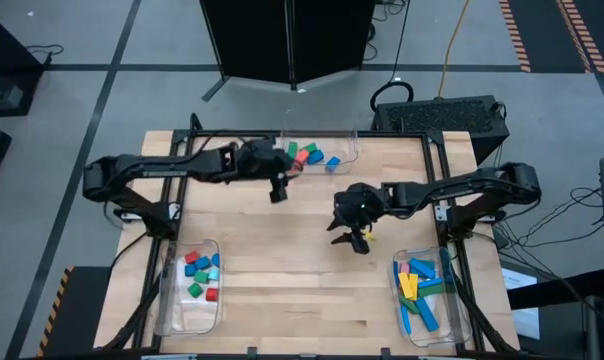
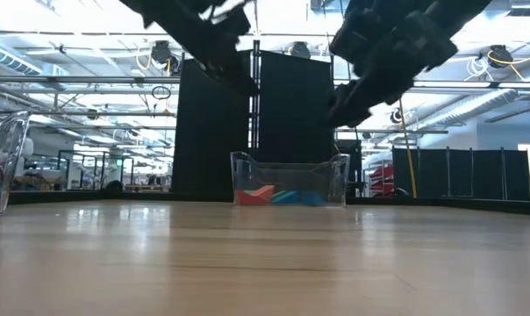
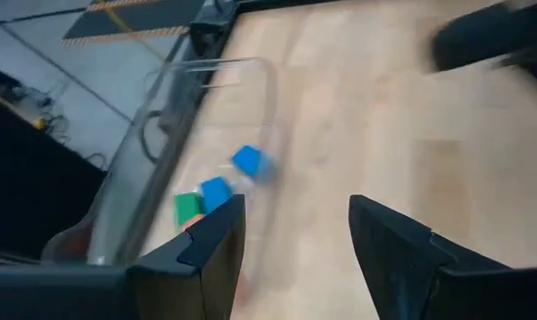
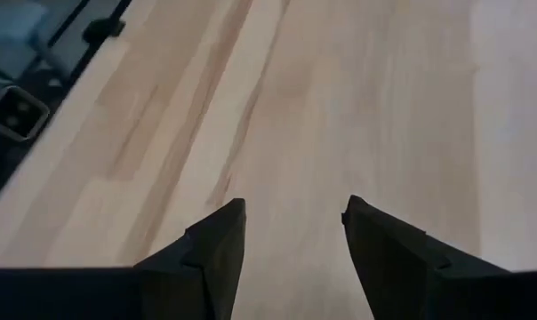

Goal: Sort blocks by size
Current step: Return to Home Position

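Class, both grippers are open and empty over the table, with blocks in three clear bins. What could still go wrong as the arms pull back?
1. The left gripper hangs close beside the top bin. Swinging away, it might clip the wall and scatter the blocks inside.
2. The right gripper sits mid-table, not far from the left one. Moving together, the arms might brush.
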`<state>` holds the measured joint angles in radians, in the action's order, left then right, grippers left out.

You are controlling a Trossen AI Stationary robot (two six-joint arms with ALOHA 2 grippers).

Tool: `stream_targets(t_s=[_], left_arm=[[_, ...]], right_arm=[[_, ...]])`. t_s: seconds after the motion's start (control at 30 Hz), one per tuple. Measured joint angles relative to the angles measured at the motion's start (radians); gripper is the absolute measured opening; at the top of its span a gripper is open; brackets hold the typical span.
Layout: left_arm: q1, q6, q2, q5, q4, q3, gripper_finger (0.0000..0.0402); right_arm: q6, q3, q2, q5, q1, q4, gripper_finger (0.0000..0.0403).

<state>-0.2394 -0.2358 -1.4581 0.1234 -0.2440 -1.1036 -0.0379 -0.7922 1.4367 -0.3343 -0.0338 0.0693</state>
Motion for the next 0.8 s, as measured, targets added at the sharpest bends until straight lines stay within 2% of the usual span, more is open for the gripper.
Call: stream_targets(t_s=[0.1,0.2,0.3,0.4,0.5,0.73,0.8], left_arm=[[0.077,0.032,0.045,0.024,-0.011,0.021,0.0203],[0.148,0.070,0.092,0.060,-0.023,0.045,0.0199],[0.212,0.101,0.146,0.088,-0.017,0.082,0.0178],[0.267,0.129,0.207,0.111,-0.017,0.125,0.0147],[0.313,0.156,0.273,0.139,0.010,0.177,0.0115],[0.386,0.207,0.402,0.148,0.029,0.255,0.0051],[0.406,0.219,0.431,0.154,0.029,0.262,0.0032]], right_arm=[[0.045,0.000,0.041,0.079,0.012,-0.086,0.0185],[0.044,0.000,0.054,0.099,0.034,-0.129,0.0177],[0.037,0.000,0.031,0.130,0.066,-0.201,0.0164],[0.031,0.000,-0.021,0.210,0.082,-0.218,0.0146],[0.029,0.000,-0.086,0.277,0.083,-0.176,0.0121],[0.033,0.000,-0.266,0.288,0.084,-0.057,0.0020],[0.034,0.000,-0.322,0.317,0.088,-0.024,0.0007]])
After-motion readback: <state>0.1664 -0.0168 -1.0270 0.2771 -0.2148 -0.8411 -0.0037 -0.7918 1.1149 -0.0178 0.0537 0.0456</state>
